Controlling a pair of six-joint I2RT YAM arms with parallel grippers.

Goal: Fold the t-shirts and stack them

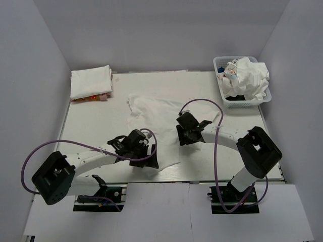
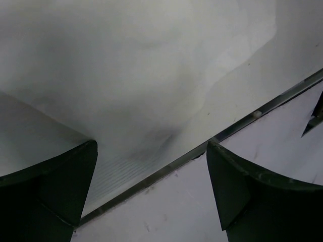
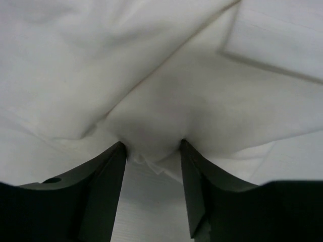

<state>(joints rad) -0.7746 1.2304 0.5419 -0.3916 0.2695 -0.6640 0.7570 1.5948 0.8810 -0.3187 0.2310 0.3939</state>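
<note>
A white t-shirt point(image 1: 154, 121) lies spread on the table; a fold of it shows in the right wrist view point(image 3: 151, 101). My right gripper point(image 1: 185, 136) is at the shirt's right side. Its fingers stand partly apart point(image 3: 151, 151) with a bulge of the cloth between the tips. My left gripper point(image 1: 147, 160) is wide open point(image 2: 151, 156) and empty over the table's near edge, by the shirt's hem point(image 2: 151, 75). A folded white stack point(image 1: 91, 82) lies at the back left. More white shirts point(image 1: 250, 75) are heaped in the basket.
The white lattice basket point(image 1: 220, 63) stands at the back right corner. Something orange and pink point(image 1: 91, 98) peeks out under the folded stack. The table's metal front edge point(image 2: 166, 169) runs under my left gripper. Grey walls close in three sides.
</note>
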